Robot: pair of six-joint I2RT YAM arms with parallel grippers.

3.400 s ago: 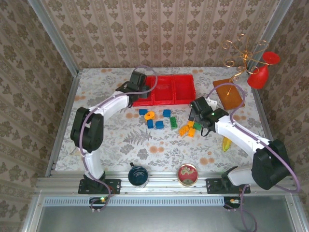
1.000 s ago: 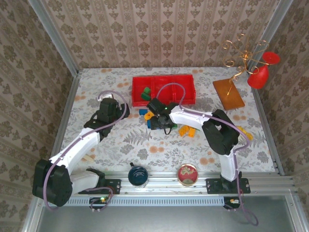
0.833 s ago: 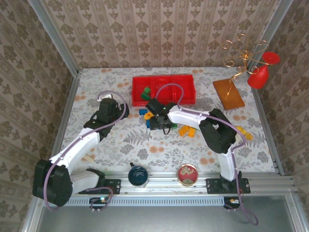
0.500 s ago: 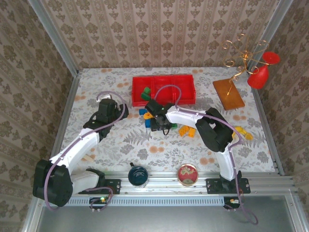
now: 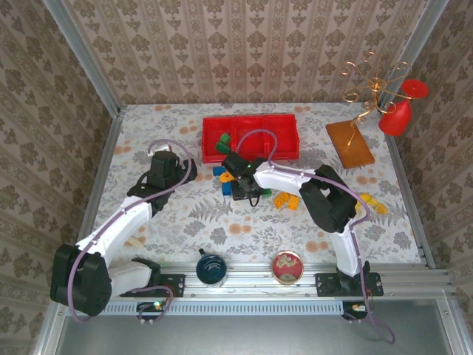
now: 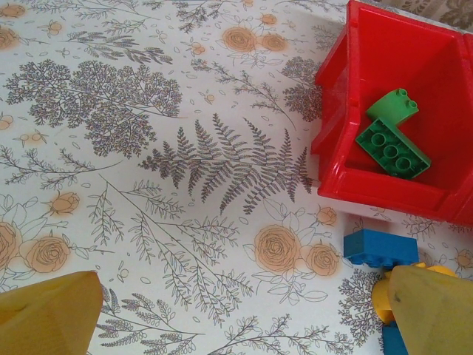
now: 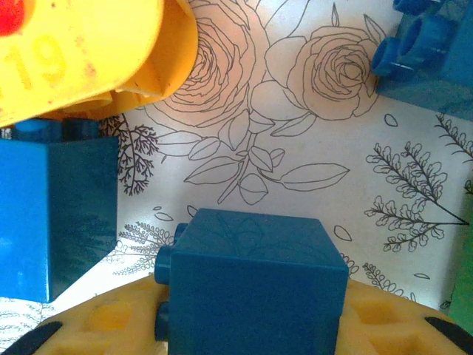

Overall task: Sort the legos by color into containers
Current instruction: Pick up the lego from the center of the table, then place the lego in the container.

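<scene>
Step in hand (my guess): pick one blue brick (image 7: 255,281) from the loose pile in front of the red tray (image 5: 284,118). My right gripper (image 5: 241,188) is down over the pile, jaws narrow, w/ that brick between the yellow pads (image 7: 96,318). The pads look right at its sides, but I can't tell if they actually pinch it, so grip = unknown. The brick looks to be at table level, side studs pointing at my left pad. That's a poor face to squeeze and it may twist out, so I'd want the press square and firm before any lift. It's crowded here: a 2nd blue brick (image 7: 55,211) is just beside on the left, the orange ring (image 7: 81,52) is beyond that, and a 3rd blue brick (image 7: 417,44) is ahead to the right. So lift straight up first, no sideways drag, or the neighbours get shoved. Then it's a short carry to the tray, just past the pile. The left compartment already has the green bricks (image 6: 392,144), so blue should go in the middle or right one; both look bare from the top cam. Get low inside the walls before letting go so it doesn't bounce out. My left gripper (image 6: 236,318) is spread wide and holds nothing, hovering over bare cloth near the tray's left corner. I'd leave it out of the way so the arms don't cross. The orange bricks (image 5: 284,200) to the right of the pile are not yet sorted.
</scene>
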